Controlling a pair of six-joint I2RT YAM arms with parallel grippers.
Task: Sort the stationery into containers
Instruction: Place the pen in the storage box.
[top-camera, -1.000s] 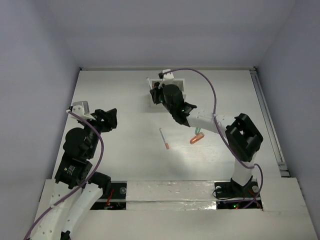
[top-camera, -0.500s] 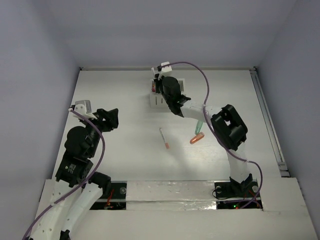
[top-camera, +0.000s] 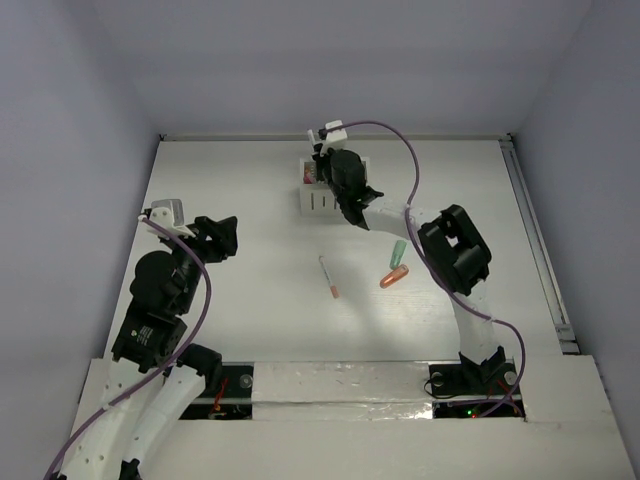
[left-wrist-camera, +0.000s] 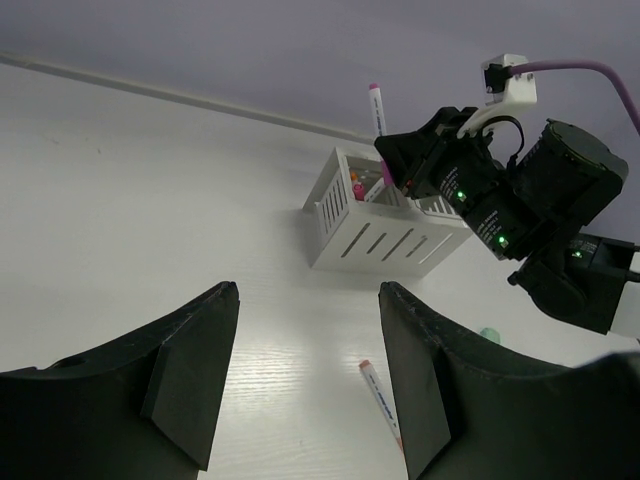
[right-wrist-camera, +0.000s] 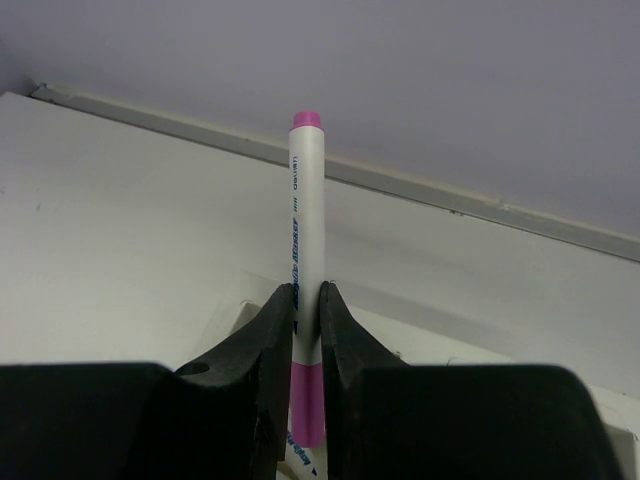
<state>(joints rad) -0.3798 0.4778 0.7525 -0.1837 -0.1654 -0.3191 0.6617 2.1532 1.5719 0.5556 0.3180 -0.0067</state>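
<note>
Top view: right end effector (top-camera: 326, 174) poised over white box (top-camera: 322, 203) on far table (top-camera: 240, 180), with loose pen (top-camera: 329, 277), orange stub (top-camera: 393, 277) and mint stub (top-camera: 399, 249) lying nearer; left wrist: left end effector (left-wrist-camera: 308, 292) released, empty, well apart from box; right wrist: fingers (right-wrist-camera: 268, 345) clenched on upright pink-capped pen (right-wrist-camera: 306, 220)

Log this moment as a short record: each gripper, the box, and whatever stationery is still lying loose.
left gripper: open, empty, off to the left of the items
right gripper: shut on pink-capped pen, held upright above the box
box: white, slotted front wall, coloured caps showing in one compartment
loose items: one pen, orange piece, mint-green piece
task state: unfinished, three items still outside the box
</note>
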